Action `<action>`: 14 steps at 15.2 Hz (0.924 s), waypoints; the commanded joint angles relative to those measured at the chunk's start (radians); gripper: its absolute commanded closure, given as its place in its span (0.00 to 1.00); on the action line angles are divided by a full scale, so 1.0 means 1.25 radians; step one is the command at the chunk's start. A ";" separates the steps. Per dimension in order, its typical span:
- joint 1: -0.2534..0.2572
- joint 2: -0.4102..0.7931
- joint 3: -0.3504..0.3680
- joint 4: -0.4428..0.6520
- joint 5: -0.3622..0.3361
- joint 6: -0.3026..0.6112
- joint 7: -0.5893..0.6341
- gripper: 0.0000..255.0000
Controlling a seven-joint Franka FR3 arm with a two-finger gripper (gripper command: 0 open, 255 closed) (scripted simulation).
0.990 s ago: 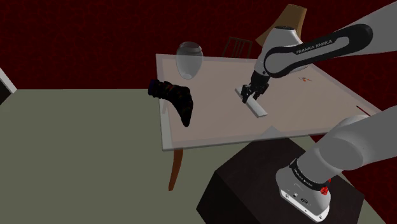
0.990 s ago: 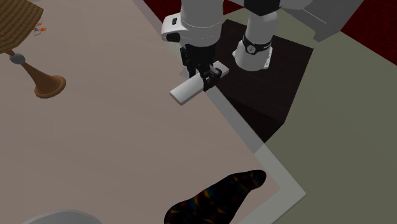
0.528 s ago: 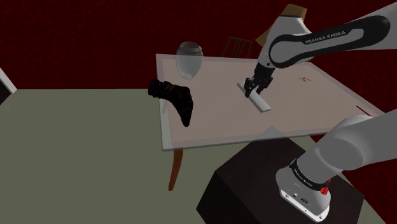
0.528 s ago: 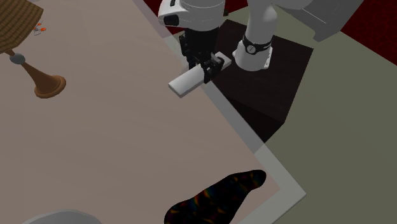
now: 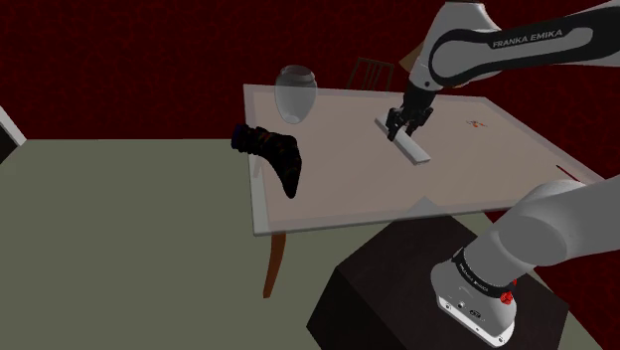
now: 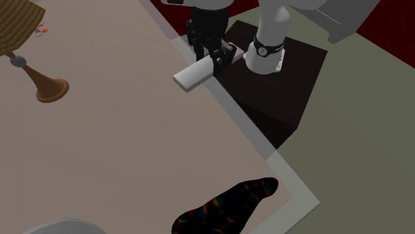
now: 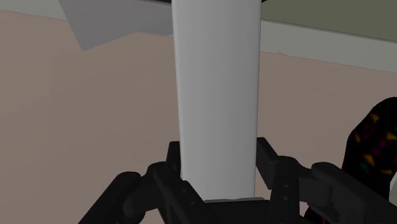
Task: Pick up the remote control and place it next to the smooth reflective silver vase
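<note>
The gripper (image 5: 402, 125) pinches the white remote control (image 5: 414, 150) across its width near the middle, a jaw pressed to each long side; the remote is held over the table (image 5: 338, 184), by the edge nearest the stand (image 5: 387, 288); in the shoulder view its long axis slants towards that view's lower right; the glassy grey vase (image 5: 295, 91) stands well apart, at the table's far corner on that view's left.
</note>
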 commanded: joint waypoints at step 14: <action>0.001 -0.006 0.001 0.138 0.003 -0.144 -0.006 1.00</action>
